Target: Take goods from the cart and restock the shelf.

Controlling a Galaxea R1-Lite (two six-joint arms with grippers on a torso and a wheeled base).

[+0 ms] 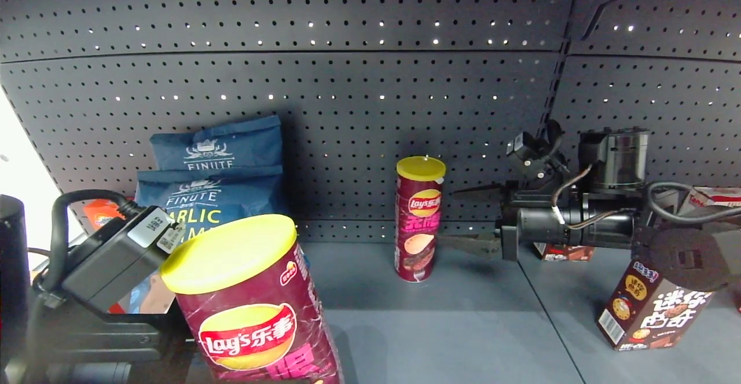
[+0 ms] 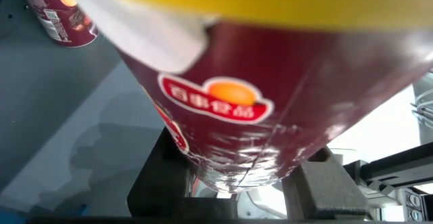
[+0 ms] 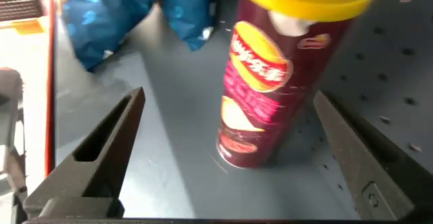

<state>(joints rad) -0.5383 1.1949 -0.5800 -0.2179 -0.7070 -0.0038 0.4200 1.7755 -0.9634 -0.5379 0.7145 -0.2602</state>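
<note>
My left gripper (image 2: pixel 233 187) has its fingers (image 2: pixel 159 183) clamped on a chip can (image 2: pixel 270 82) (yellow lid), held tilted at the shelf (image 1: pixel 463 326) front. My right gripper (image 1: pixel 472 217) has fingers apart, just beside a second can (image 1: pixel 419 222) standing upright near the blue bags (image 1: pixel 214 175).

Faces a shelf (image 1: pixel 463 326) with a flat grey-blue deck. Backs onto a dark grey pegboard panel (image 1: pixel 370 100), crossed by a horizontal seam and dotted with rows of small holes, some glinting with light from behind. Splits into two bays at a dark upright (image 1: pixel 557 94). Opens at the far left onto a white glare (image 1: pixel 17 158).
</note>
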